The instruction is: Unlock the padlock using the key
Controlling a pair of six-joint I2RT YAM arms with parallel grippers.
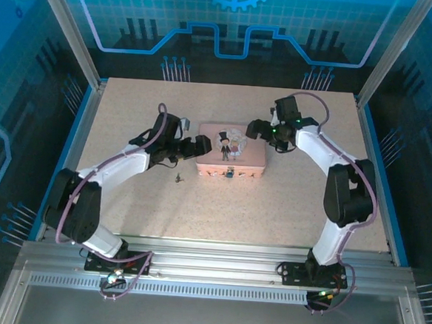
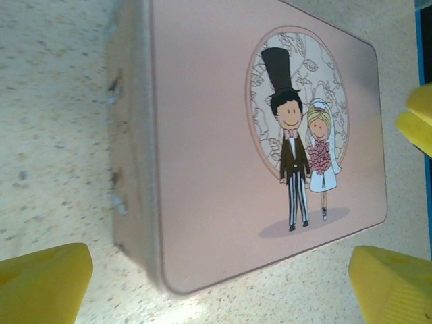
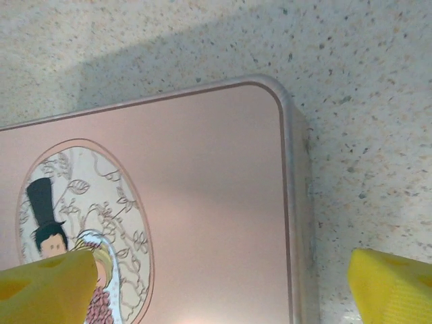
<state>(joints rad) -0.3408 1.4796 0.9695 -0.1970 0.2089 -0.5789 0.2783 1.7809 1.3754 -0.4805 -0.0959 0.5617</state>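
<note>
The key (image 1: 178, 179), at 8 o'clock from the box (image 1: 235, 157), looks light, stiff and slippery, so pinch its head. Left gripper (image 1: 203, 146) and right gripper (image 1: 255, 128) both gape wide, empty.

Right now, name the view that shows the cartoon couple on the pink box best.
Left wrist view: the cartoon couple stands whole, large and sharp on the pink box lid. The top external view shows them tiny; the right wrist view cuts them off below the heads, behind its yellow finger.

Pink box (image 1: 250, 158) with cartoon couple, speckled beige table (image 1: 198, 205), yellow pincer pads (image 2: 44, 283)
</note>
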